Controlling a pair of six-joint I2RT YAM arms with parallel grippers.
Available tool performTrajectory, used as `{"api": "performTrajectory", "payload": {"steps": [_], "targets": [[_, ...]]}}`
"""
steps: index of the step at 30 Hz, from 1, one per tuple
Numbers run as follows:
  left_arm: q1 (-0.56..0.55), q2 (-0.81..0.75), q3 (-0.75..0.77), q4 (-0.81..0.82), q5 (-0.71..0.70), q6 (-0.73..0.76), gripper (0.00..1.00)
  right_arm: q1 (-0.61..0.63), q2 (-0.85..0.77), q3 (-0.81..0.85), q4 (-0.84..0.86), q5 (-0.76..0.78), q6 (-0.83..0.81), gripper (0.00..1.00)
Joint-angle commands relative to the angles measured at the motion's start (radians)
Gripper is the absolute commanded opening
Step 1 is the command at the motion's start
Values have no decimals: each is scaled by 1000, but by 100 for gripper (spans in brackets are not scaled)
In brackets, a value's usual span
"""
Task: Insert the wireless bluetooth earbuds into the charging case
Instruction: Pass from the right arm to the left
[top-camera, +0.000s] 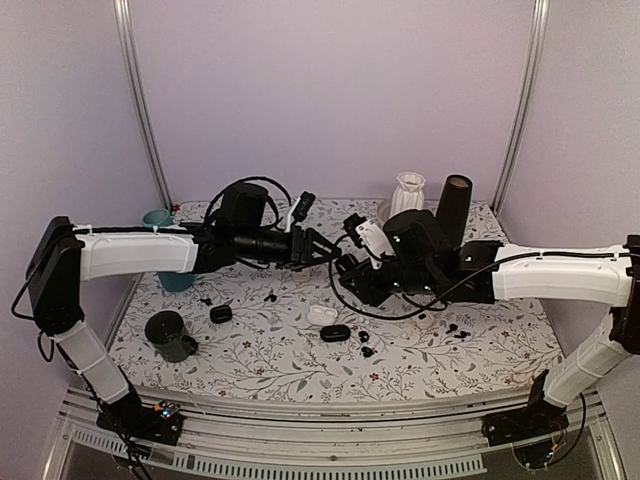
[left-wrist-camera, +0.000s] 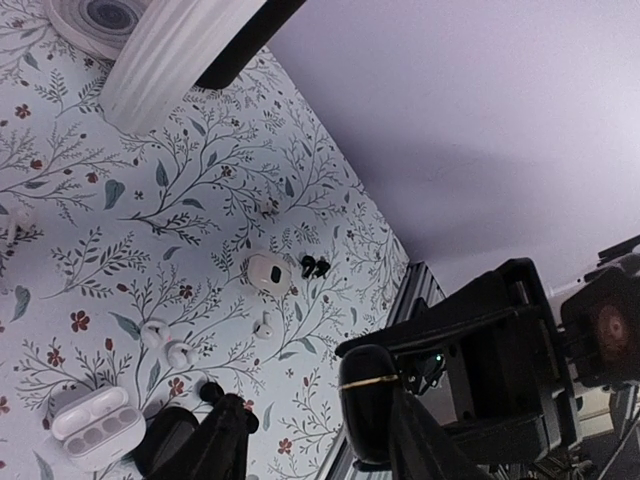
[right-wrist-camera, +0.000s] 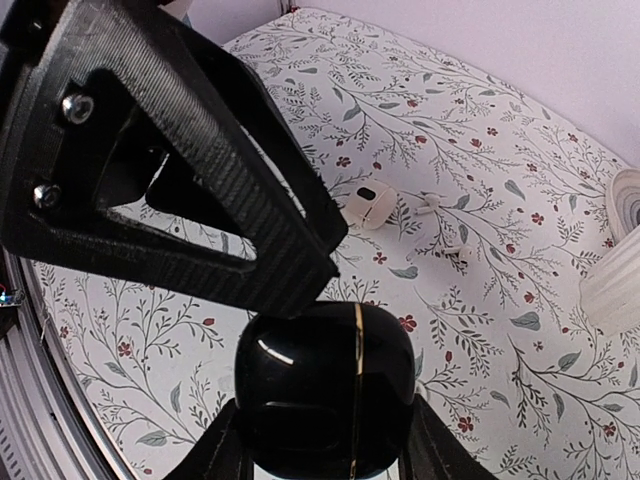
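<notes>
A glossy black charging case (right-wrist-camera: 325, 385) with a thin gold seam is held above the table, my right gripper (right-wrist-camera: 325, 440) shut on its lower sides. My left gripper (left-wrist-camera: 310, 425) nears it from the left: the case (left-wrist-camera: 375, 405) lies close to one left finger (left-wrist-camera: 430, 445), while the other finger (left-wrist-camera: 215, 440) stands well apart from it. In the top view both grippers, left (top-camera: 325, 250) and right (top-camera: 352, 272), meet over the table's middle. Small black earbuds (top-camera: 365, 338) lie on the cloth below, with another pair (left-wrist-camera: 315, 266) further off.
On the floral cloth lie a shut black case (top-camera: 335, 333), a white case (top-camera: 322, 314), another black case (top-camera: 221, 313) and white buds (left-wrist-camera: 262, 326). A dark cup (top-camera: 170, 335) stands front left, a teal cup (top-camera: 158, 218) back left, a white vase (top-camera: 406, 193) and black cylinder (top-camera: 455, 210) behind.
</notes>
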Motion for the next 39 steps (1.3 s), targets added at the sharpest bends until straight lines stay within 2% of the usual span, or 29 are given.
{"api": "performTrajectory", "payload": {"steps": [1, 8, 20, 34, 36, 39], "targets": [[-15, 2, 29, -38, 26, 37, 49, 6, 10, 46, -7, 28, -30, 30], [-41, 30, 72, -85, 56, 83, 51, 15, 35, 71, -31, 70, -52, 30], [-46, 57, 80, -90, 83, 85, 39, 25, 46, 81, -35, 83, -66, 30], [-50, 78, 77, -27, 73, 52, 41, 26, 44, 73, -36, 62, -80, 30], [-51, 77, 73, -20, 67, 51, 47, 27, 43, 72, -36, 53, -80, 30], [-48, 72, 71, -16, 59, 53, 42, 28, 40, 69, -38, 45, -78, 30]]}}
